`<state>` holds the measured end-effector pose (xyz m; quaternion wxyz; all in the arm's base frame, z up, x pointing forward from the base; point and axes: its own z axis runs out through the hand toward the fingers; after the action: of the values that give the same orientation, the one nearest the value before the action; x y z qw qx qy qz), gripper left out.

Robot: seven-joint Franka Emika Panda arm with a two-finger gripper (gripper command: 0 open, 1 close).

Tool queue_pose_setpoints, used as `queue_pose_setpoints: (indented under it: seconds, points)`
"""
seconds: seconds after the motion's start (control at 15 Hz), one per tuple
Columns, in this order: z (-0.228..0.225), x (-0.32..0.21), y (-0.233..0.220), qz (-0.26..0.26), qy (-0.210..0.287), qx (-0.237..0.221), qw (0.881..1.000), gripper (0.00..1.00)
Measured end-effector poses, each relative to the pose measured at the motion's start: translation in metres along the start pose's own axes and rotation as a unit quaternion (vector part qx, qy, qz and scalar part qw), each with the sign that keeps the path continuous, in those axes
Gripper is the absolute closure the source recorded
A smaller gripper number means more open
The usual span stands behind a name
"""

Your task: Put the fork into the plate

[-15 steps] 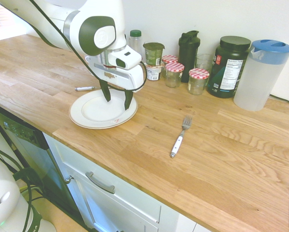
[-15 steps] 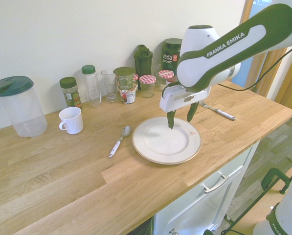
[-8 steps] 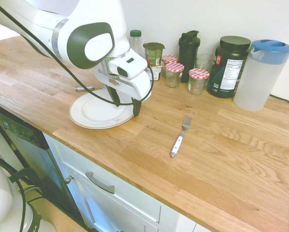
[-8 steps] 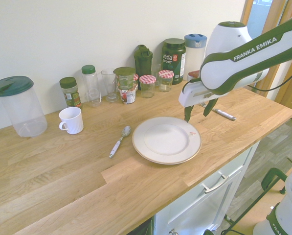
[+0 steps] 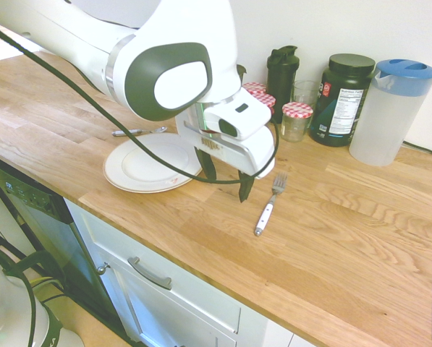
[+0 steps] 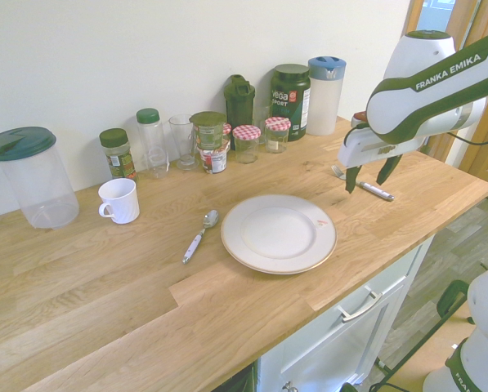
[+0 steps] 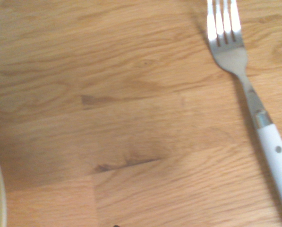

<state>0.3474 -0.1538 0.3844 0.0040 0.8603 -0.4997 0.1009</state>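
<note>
Beside the plate [image 6: 279, 234], a spoon [image 6: 200, 236]; behind, lidded jars [image 6: 246, 144]

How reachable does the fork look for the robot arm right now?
Probably yes: the tool hangs open between plate and fork, and nothing stands over the fork's handle.

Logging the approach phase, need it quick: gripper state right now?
Gripper: open, holding nothing, above the counter between the plate and the fork.
</note>
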Motion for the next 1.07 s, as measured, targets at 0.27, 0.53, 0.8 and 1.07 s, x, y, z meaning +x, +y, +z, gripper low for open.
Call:
queue_pose_setpoints:
  seconds: [0.27,0.53,0.8,1.07]
  points:
    - [0.014,0.022,0.032,-0.001,-0.013,0.0,1.0,0.0]
    - [0.017,0.046,0.05,-0.03,-0.021,0.011,0.999,0.0]
    - [0.011,0.071,0.044,-0.06,-0.031,0.015,0.998,0.0]
    - [0.028,0.081,0.026,-0.081,-0.053,0.005,0.995,0.0]
